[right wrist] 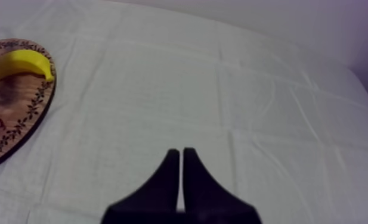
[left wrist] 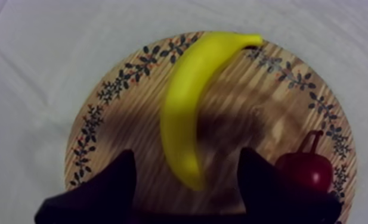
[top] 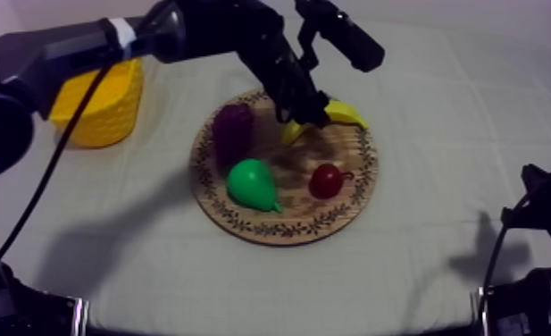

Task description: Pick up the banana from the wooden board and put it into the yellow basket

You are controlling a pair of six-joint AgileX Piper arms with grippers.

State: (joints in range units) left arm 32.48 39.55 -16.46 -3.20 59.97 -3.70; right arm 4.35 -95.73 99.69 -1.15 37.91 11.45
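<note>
Left gripper [left wrist: 186,152] spread wide over the wooden board [left wrist: 246,101], fingers [left wrist: 117,179] either side of the banana [left wrist: 189,89]; right gripper [right wrist: 181,152], off the board, closed narrow on nothing.

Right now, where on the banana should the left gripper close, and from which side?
Take the banana across its thick middle, from straight above: it lies flat on the wooden board, and the open left gripper straddles one end. Mind the small red fruit beside one finger.
</note>
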